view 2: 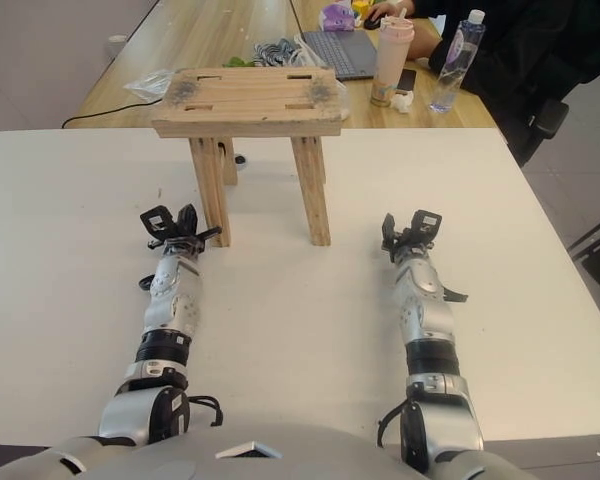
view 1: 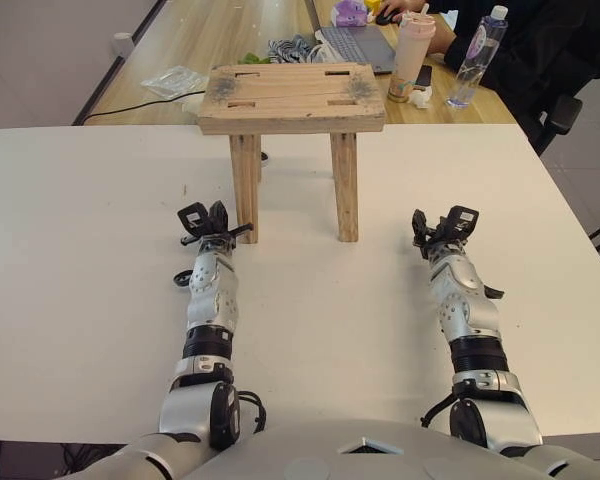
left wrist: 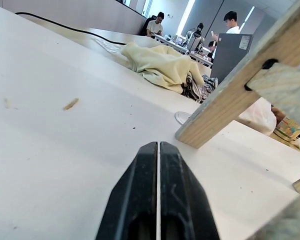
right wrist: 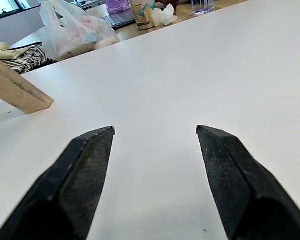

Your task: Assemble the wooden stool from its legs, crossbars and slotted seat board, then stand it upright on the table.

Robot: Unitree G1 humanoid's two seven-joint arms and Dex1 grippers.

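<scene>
The wooden stool [view 1: 292, 97] stands upright on the white table [view 1: 80, 250], its slotted seat board on top and its legs [view 1: 345, 186] down. My left gripper [view 1: 212, 222] is held low over the table just left of the stool's front left leg [left wrist: 230, 97]; its fingers [left wrist: 157, 190] are shut with nothing between them. My right gripper [view 1: 435, 228] is just above the table to the right of the stool, apart from it, and its fingers [right wrist: 87, 170] stand open and empty. A leg end [right wrist: 17, 92] shows in the right wrist view.
Behind the white table runs a wooden desk [view 1: 180, 40] with a laptop [view 1: 355, 42], a pink cup [view 1: 412, 55], a water bottle [view 1: 477, 58], a plastic bag [view 1: 175, 80] and a cable. A person sits at its far right.
</scene>
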